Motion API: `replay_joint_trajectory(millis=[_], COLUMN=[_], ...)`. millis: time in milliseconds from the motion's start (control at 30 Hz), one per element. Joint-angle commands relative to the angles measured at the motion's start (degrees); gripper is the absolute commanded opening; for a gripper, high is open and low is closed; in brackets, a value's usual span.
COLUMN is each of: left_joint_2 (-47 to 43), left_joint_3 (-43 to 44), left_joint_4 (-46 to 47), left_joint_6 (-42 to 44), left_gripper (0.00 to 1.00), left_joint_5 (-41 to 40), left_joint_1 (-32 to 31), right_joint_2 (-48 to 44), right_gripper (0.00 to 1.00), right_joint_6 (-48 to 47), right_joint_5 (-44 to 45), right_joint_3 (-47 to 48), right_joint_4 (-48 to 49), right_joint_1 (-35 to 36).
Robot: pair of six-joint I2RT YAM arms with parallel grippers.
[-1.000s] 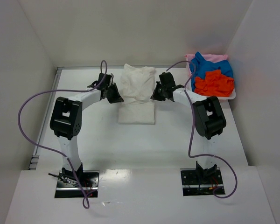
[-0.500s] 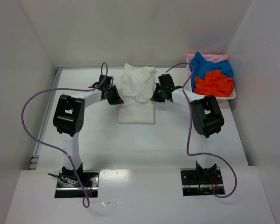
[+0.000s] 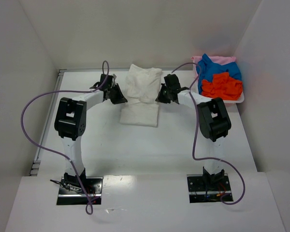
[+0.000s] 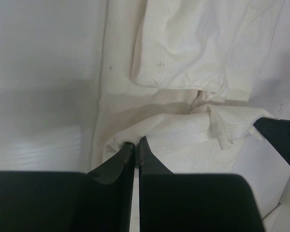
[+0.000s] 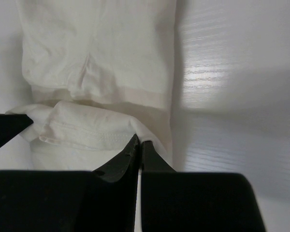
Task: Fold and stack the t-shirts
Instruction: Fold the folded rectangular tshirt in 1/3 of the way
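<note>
White table (image 3: 150, 145); plain white walls (image 3: 135, 29) enclose three sides; soft shadows.

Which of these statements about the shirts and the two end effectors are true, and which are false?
1. The left end effector is shut on an edge of the off-white t-shirt. True.
2. The right end effector is open and away from the cloth. False: it is shut on the opposite edge of the same shirt.
3. The orange-red t-shirt lies in the white tray together with the blue t-shirt. True.
4. The off-white t-shirt lies in the white tray. False: it lies on the table.
</note>
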Motion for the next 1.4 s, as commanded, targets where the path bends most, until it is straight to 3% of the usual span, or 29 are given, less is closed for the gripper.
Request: replay_joint_trajectory(millis=[0,733,867,967,1000,1100,1367], left_joint_2=[0.7,5.8,7.0,8.1,8.1,8.1,8.7], left_joint_3=[2.8,8.0,9.2,10.5,10.5,11.0,13.6], left_joint_4=[1.6,1.7,1.7,1.7,1.7,2.2,2.9], left_joint_6=[1.5,2.0,3.0,3.8,3.8,3.8,3.8], left_gripper=[0.08,0.11,0.18,0.40,0.47,0.59,0.69], left_joint_5=[0.0,0.6,0.6,3.2,4.3,5.0,7.6], left_joint_1=[0.9,2.0,2.0,2.5,2.5,3.0,3.0], right_joint_2=[0.9,4.2,5.3,5.3,5.3,5.3,5.3], right_gripper=[0.00,0.00,0.06,0.15,0.27,0.38,0.40], right_joint_6=[-1.1,-1.1,-1.1,-1.1,-1.1,-1.1,-0.6], right_joint_5=[2.4,1.8,1.8,1.3,1.3,-0.1,-2.5], right_joint_3=[3.1,5.7,6.3,6.3,6.3,6.3,6.8], right_joint_4=[2.0,2.6,2.6,3.1,3.1,4.2,6.1], right_joint_1=[-1.4,-2.4,-2.9,-2.9,-3.5,-4.1,-4.6])
